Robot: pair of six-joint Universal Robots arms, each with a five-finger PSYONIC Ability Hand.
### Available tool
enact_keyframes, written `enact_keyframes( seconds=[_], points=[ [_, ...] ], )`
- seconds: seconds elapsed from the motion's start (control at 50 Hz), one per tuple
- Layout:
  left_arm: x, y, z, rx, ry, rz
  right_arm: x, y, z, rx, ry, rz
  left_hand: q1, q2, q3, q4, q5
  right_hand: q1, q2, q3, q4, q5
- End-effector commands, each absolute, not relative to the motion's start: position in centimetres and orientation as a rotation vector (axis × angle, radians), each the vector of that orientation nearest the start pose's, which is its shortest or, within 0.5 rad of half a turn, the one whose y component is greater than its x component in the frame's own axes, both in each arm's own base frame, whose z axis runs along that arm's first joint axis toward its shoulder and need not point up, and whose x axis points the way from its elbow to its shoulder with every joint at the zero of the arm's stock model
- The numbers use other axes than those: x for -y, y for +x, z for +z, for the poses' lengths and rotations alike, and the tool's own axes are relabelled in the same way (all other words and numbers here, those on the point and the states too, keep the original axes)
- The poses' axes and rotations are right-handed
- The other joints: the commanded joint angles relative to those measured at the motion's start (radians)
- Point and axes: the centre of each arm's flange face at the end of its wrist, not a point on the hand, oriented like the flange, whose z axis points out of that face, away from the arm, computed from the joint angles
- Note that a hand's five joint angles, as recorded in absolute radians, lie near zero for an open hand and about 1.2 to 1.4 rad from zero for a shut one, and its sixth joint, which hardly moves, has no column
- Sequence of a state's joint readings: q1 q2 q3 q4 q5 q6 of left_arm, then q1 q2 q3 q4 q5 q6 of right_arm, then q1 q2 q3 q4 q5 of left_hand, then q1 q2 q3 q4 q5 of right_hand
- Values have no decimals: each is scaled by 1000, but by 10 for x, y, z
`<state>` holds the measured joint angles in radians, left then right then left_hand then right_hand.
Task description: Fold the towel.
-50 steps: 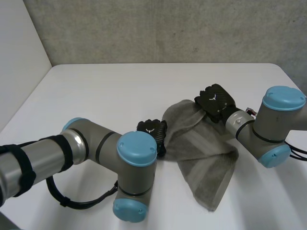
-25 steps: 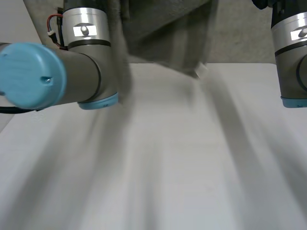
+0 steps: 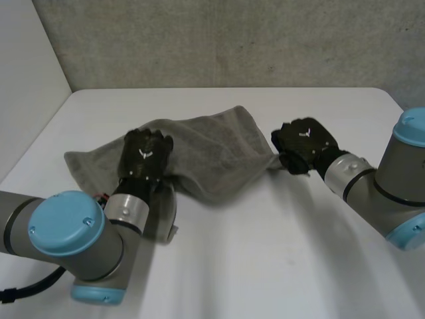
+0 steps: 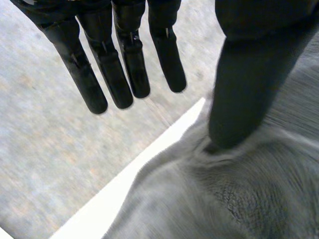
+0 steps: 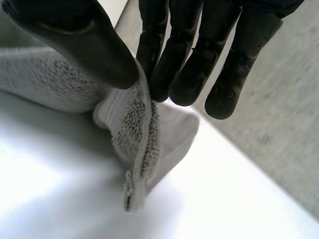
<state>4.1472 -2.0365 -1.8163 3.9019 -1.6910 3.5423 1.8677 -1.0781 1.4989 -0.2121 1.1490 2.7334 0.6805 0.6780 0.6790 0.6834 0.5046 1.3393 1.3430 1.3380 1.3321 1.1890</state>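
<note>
A grey towel lies rumpled and stretched across the white table, from the left side to near my right hand. My left hand moves above the towel's left part. In the left wrist view its fingers are straight and off the cloth, and its thumb touches the towel. My right hand is at the towel's right corner. The right wrist view shows its thumb and fingers pinching the hemmed corner of the towel just above the table.
A grey wall stands behind the table's far edge. The table's left edge runs close to the towel's left end. Bare tabletop lies in front of the towel, between my two arms.
The towel was bunched between my hands, then swung up high with both arms. Now it lies spread further left on the table. My left hand has let go; my right still grips.
</note>
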Motion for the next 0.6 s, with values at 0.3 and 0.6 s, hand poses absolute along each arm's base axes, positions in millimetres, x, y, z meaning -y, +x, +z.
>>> enact_keyframes(
  seconds=[0.3, 0.6],
  points=[
    [211, -305, 144, -2165, 1046, -2135, 269, 224, 187, -2124, -1105, -1716, -461, -459, -460, -464, -460, 57, 53, 58, 64, 33],
    [197, -298, 152, -2351, 877, -2121, 288, 192, 180, -2212, -1031, -1809, -455, -453, -454, -458, -454, 57, 53, 58, 64, 33]
  ],
)
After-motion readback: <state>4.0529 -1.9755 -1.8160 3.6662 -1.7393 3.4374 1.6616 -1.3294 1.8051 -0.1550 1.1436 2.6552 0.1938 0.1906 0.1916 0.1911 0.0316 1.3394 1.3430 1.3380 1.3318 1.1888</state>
